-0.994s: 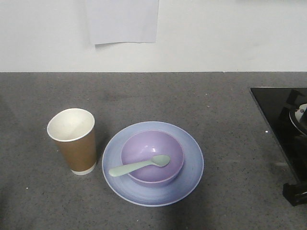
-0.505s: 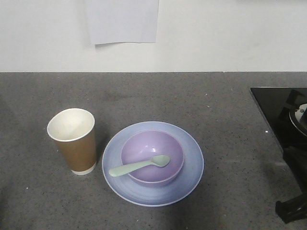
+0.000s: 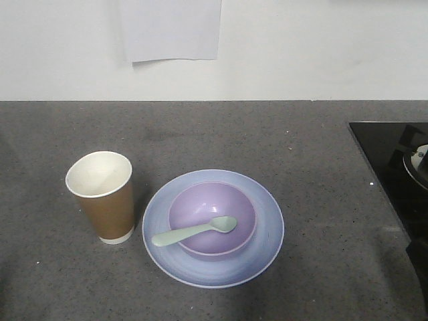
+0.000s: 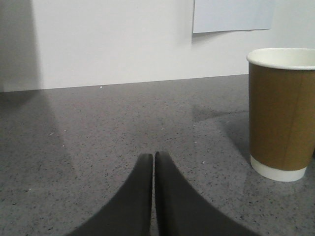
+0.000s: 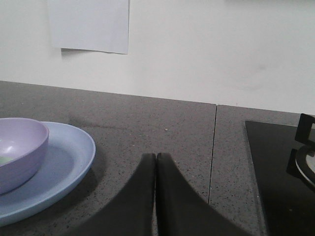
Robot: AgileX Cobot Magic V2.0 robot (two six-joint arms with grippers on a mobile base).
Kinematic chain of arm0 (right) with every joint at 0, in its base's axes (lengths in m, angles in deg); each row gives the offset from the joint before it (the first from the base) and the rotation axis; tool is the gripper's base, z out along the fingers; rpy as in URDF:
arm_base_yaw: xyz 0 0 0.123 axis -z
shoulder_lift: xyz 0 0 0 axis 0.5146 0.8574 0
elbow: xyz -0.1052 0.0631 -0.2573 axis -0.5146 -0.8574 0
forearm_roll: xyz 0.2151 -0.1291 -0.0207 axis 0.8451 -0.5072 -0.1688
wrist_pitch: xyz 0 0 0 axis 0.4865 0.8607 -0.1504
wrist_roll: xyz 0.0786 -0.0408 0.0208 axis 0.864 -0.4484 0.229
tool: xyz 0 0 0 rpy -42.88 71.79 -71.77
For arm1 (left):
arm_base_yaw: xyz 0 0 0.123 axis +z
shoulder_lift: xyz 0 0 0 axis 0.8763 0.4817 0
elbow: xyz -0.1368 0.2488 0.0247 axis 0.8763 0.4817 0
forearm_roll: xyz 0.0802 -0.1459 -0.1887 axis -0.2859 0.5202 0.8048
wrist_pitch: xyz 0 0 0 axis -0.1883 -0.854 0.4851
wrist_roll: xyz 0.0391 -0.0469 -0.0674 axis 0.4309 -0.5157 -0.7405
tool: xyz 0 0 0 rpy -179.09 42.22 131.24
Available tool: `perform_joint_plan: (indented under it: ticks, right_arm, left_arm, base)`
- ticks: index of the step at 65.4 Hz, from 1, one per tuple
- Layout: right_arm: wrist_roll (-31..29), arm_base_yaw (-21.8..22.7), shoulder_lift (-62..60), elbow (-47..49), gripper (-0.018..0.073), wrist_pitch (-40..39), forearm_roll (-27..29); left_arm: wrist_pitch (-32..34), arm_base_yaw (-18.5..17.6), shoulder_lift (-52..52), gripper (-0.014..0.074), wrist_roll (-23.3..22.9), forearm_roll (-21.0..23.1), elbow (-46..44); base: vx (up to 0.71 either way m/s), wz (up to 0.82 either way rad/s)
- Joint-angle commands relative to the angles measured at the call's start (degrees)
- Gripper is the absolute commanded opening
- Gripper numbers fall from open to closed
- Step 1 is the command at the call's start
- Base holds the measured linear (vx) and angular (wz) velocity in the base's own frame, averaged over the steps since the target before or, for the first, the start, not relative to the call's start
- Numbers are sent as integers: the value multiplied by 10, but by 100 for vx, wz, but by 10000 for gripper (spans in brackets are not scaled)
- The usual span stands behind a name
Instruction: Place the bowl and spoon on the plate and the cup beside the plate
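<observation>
Both pincers, left pincer (image 4: 153,156) and right pincer (image 5: 156,156), are pressed together and empty; the light paper cup (image 3: 102,196) probably crushes easily, so hold its wall gently.

We see a dark grey speckled countertop (image 3: 314,167) filling the lower two thirds of the front view, meeting a plain white wall (image 3: 321,47) along the upper third. A pale sheet of paper (image 3: 170,30) hangs on the wall at upper centre-left. At the right edge sits a glossy black panel (image 3: 391,167), possibly a cooktop. A thin seam (image 5: 212,152) crosses the counter in the right wrist view.
</observation>
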Motion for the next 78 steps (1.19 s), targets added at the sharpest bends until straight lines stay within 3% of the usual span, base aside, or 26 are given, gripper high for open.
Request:
perform_joint_plan:
  ticks: [1,21,43,58,69,78]
  right_arm:
    - [-10,2,-1,14,-6,-49,-3]
    - [12,43,-1,14,-6,-56,-7]
    - [13,45,-1,14,-6,-66,-13]
    - [23,94,-26,14,-6,-31,-16]
    - [38,134,-72,14,-6,15,-59]
    - [94,144,-116,14,-6,64,-114]
  left_arm:
    - [40,1,-8,-6,-6,1,17]
    - [40,1,-8,-6,-6,1,17]
    - [40,1,-8,-6,-6,1,17]
    - [40,1,-8,-6,-6,1,17]
    - [40,1,-8,-6,-6,1,17]
    - [40,1,-8,-6,-6,1,17]
  base:
    - [0,0]
    - [0,0]
    - [0,0]
    - [0,0]
    - [0,0]
    - [0,0]
